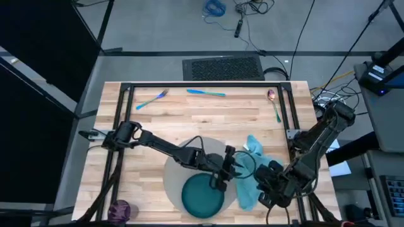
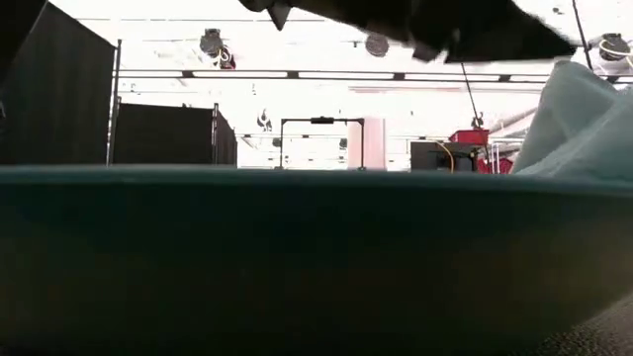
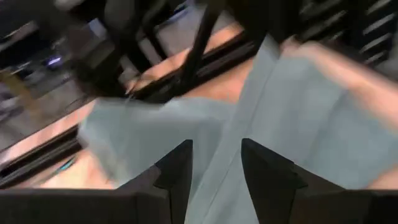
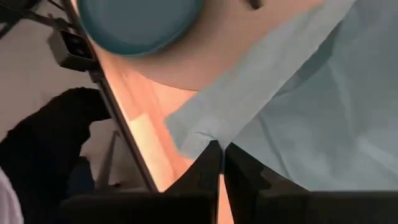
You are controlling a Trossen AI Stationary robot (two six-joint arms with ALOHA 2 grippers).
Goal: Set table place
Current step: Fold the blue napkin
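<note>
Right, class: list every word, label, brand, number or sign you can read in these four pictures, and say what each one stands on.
None can be read.
Dark emblem-like marks on the far room wall in the low view: too blurred to read.
Teal plate, light blue napkin, fork, knife, spoon, purple cup: no lettering visible.

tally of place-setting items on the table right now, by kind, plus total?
Mat: 1
Plate: 1
Napkin: 1
Fork: 1
Knife: 1
Spoon: 1
Cup: 1
Total: 7
</note>
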